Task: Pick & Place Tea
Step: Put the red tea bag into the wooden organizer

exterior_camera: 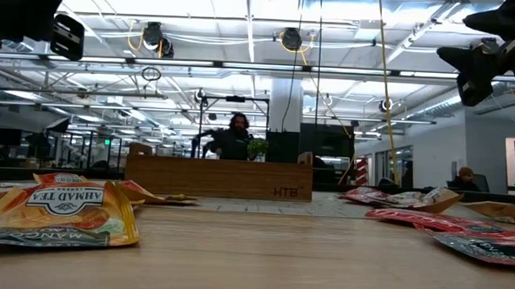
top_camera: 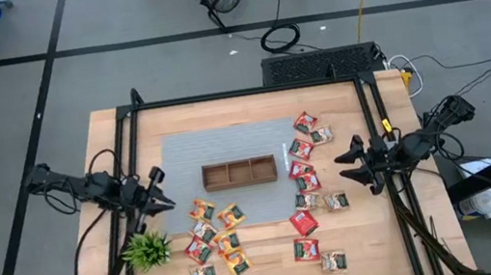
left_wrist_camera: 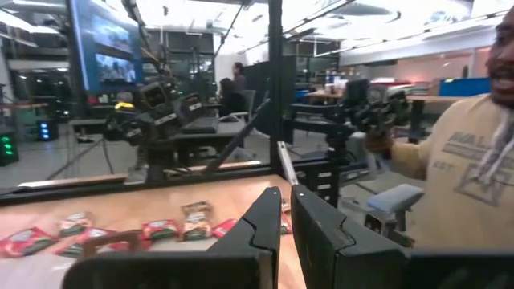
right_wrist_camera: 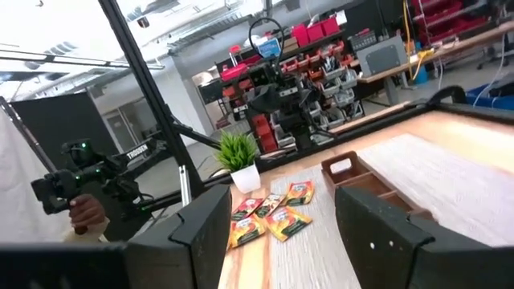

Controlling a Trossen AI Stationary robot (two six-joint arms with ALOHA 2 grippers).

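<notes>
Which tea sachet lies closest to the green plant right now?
The red sachet at the left edge of the left-hand cluster, just right of the plant. The other sachets in that cluster lie farther right or nearer the table's front edge.

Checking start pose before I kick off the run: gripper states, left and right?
Left gripper: shut, holding nothing, up off the table near the plant.
Right gripper: open, empty, up beside the right-hand tea sachets.
</notes>
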